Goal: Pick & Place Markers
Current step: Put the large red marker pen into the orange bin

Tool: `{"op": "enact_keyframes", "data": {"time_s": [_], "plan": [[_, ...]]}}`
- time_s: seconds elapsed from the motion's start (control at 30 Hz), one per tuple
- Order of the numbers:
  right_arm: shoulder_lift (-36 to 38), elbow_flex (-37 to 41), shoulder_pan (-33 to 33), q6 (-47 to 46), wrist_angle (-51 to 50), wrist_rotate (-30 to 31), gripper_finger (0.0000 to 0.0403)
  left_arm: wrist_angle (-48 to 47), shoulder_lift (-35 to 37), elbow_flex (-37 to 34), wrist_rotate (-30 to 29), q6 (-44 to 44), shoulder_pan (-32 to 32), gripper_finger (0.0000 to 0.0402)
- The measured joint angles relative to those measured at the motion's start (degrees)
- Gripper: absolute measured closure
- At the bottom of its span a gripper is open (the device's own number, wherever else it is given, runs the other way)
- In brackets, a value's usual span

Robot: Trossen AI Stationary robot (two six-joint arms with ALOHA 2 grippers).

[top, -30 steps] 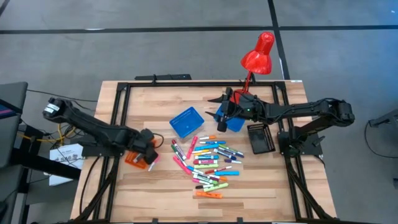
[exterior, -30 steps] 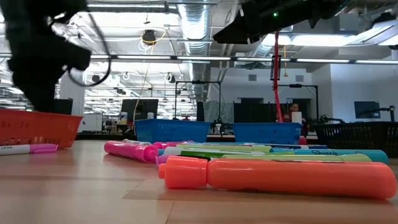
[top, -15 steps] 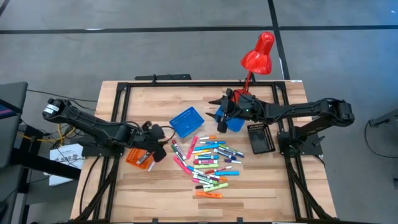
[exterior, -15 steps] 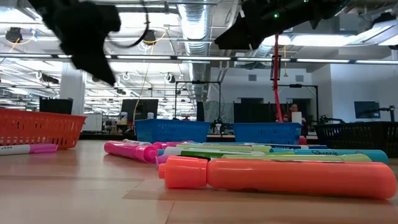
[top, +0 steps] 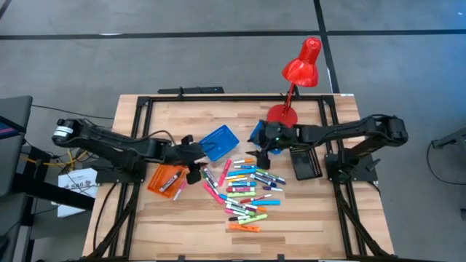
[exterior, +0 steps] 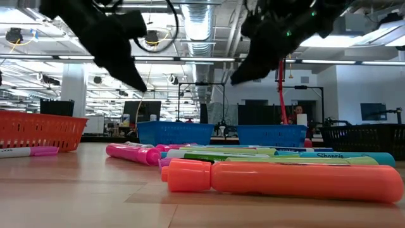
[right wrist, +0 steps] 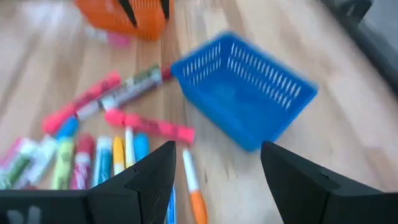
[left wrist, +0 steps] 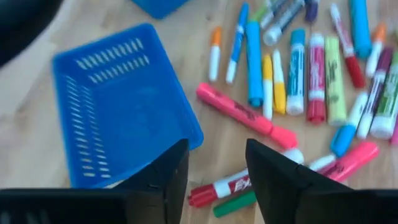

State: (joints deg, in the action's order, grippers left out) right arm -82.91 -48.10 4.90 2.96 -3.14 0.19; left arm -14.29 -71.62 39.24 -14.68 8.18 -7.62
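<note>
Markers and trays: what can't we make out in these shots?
- Orange tray, high view: contents too small to tell; low view shows only its wall.
- Second blue tray: in the high view the right gripper covers it.
- Markers, low view: the near orange marker hides most of the pile.
- Left gripper: both wrist views are blurred; marker labels unreadable.

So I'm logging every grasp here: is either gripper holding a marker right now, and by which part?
Nothing is held. The left gripper and the right gripper both hang open and empty above the markers on the table.
</note>
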Motion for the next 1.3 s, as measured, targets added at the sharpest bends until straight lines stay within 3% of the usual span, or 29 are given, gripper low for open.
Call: {"op": "enact_keyframes", "data": {"time_s": [0.13,0.43,0.63,1.03,1.3], "plan": [[-3.72,-0.08,-0.03,0.35,2.96,-0.02,0.0178,2.00,-5.61,0.00,2.90,-5.81,1.70,0.0220],[-4.85,-1.85,-0.65,-7.68,-1.87,-0.04,0.0178,1.81,-13.28,-0.04,4.18,-12.74,2.11,0.0214],[-5.30,-1.84,-1.80,-12.11,-5.29,-0.06,0.0178,1.79,-14.07,-0.04,7.38,-12.91,2.03,0.0225],[-6.76,-1.78,-4.60,-12.58,-4.81,-0.13,0.0178,2.02,-14.07,-0.10,7.48,-14.81,2.03,0.0238],[-6.80,-1.79,-4.45,-12.57,-4.96,-0.14,0.0178,6.78,-14.00,-4.93,7.48,-14.83,2.05,0.0242]]}}
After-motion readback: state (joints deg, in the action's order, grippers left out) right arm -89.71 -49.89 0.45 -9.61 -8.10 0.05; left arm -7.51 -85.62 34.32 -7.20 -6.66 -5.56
